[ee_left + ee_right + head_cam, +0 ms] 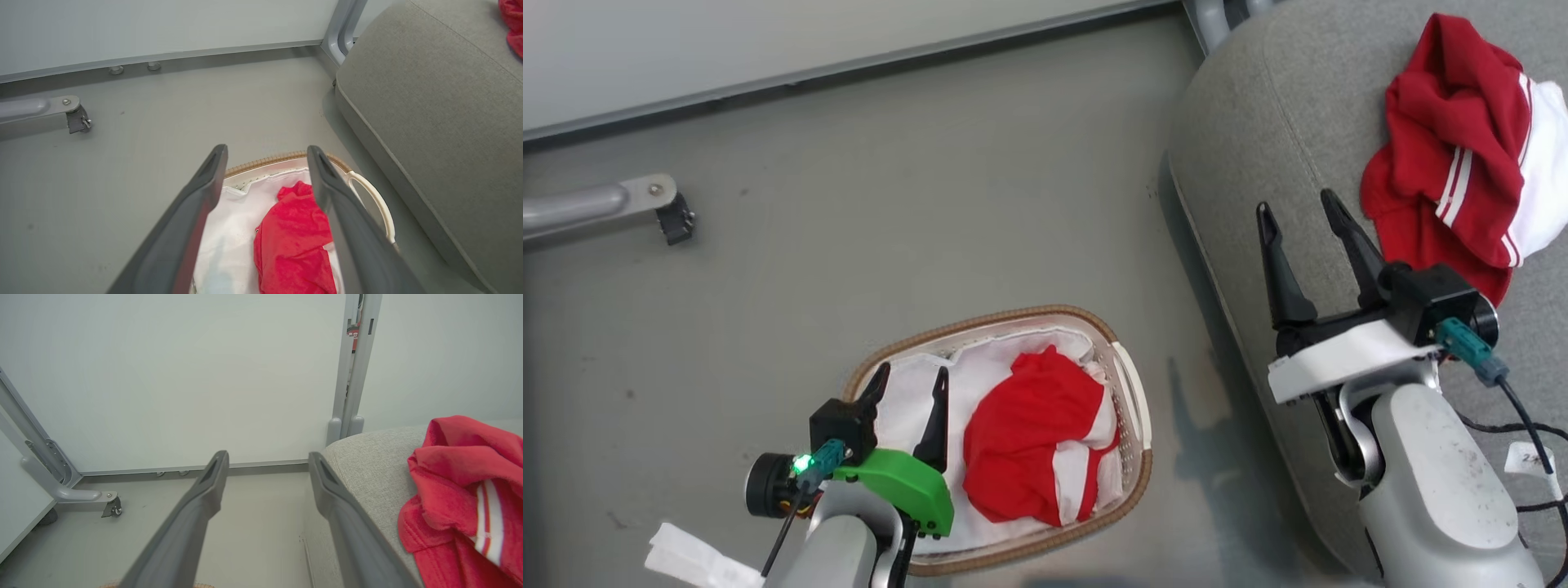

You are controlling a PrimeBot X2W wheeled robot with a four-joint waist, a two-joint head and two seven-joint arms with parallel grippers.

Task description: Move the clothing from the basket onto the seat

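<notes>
Currently, we see the left pincer (912, 371) spread and empty, its forearm rising from the lower edge, tips held over the basket (1013, 314) on the floor (931, 180). Inside lies a red-and-white garment (1029, 433), partly masked by that pincer in the left wrist view. Our right pincer (1297, 204), likewise spread and empty, hovers over the seat (1258, 122) edge, beside a second red garment (1445, 131) cut off at the frame's right.

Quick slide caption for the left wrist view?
Open left end effector pointing at the red garment in the basket, seat alongside.
</notes>
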